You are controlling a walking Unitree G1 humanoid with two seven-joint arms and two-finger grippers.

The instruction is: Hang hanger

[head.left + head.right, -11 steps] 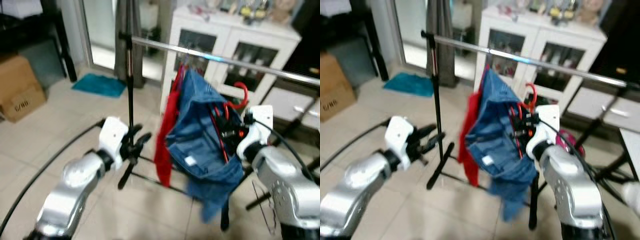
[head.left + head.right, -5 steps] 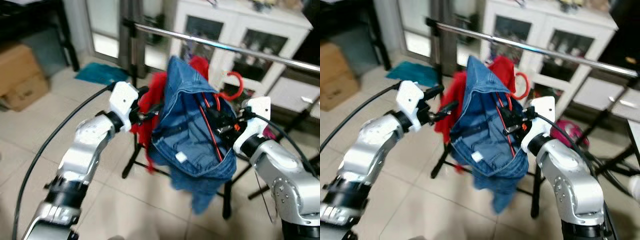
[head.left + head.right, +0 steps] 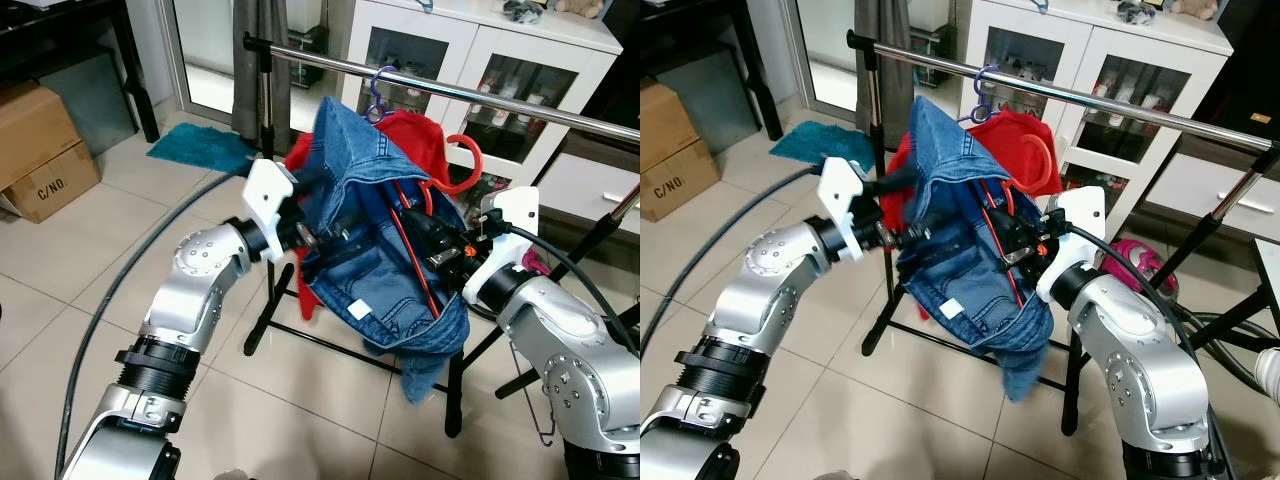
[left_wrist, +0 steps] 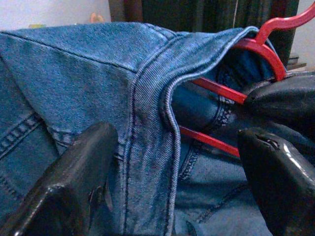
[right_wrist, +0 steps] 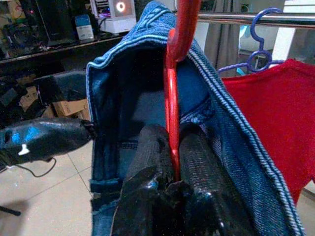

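Observation:
A red hanger (image 3: 462, 170) carries blue jeans (image 3: 370, 260) just below the metal rail (image 3: 480, 100), its hook off the rail. My right gripper (image 3: 440, 250) is shut on the hanger's red wire inside the jeans, as the right wrist view (image 5: 174, 147) confirms. My left gripper (image 3: 320, 235) is at the jeans' left side, open, with the denim waistband (image 4: 162, 113) between its fingers (image 4: 88, 167). A purple hanger (image 3: 378, 85) with a red garment (image 3: 420, 135) hangs on the rail right behind.
The rack's black post and legs (image 3: 268, 310) stand under the jeans. A white glass-door cabinet (image 3: 470, 50) is behind the rail. A cardboard box (image 3: 45, 150) and a teal mat (image 3: 200, 150) lie at the left. A wire hanger (image 3: 530, 385) hangs low on the right.
My left gripper has swung right from beside the rack post to the jeans' waistband. The hanger with the jeans has risen slightly, and the camera has shifted.

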